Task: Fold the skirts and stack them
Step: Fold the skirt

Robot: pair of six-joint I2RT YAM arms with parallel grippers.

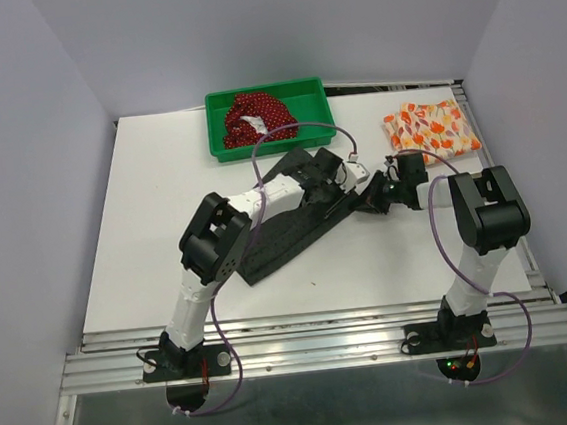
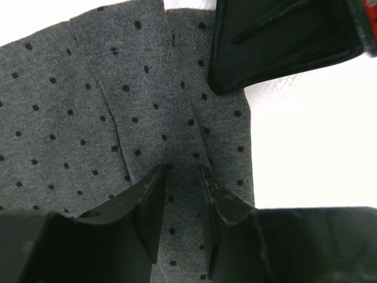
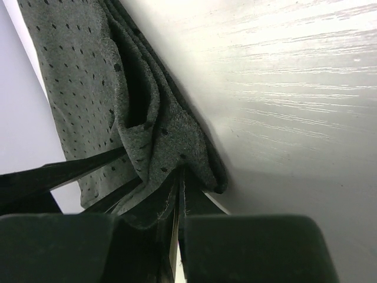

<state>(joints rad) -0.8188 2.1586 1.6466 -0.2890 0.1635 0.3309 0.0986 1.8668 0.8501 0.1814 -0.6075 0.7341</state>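
Observation:
The charcoal-grey skirt [image 1: 290, 227] with tiny dark dots lies partly folded mid-table. My left gripper [image 1: 336, 175] stands on its far right end. In the left wrist view its jaws [image 2: 179, 177] are partly apart, tips down on the flat cloth [image 2: 88, 118], which shows between them. My right gripper [image 1: 366, 201] is at the skirt's right edge, and its jaws [image 3: 179, 172] are shut on a bunched fold of the grey cloth [image 3: 159, 135]. The dark red dotted skirt [image 1: 255, 120] lies crumpled in the tray. The orange-and-white skirt [image 1: 432, 130] lies folded at the back right.
A green plastic tray [image 1: 304, 94] stands at the back centre of the white table [image 1: 155, 235]. The right gripper's black body [image 2: 283, 41] sits close to the right of the left one's fingers. Grey walls close in on three sides.

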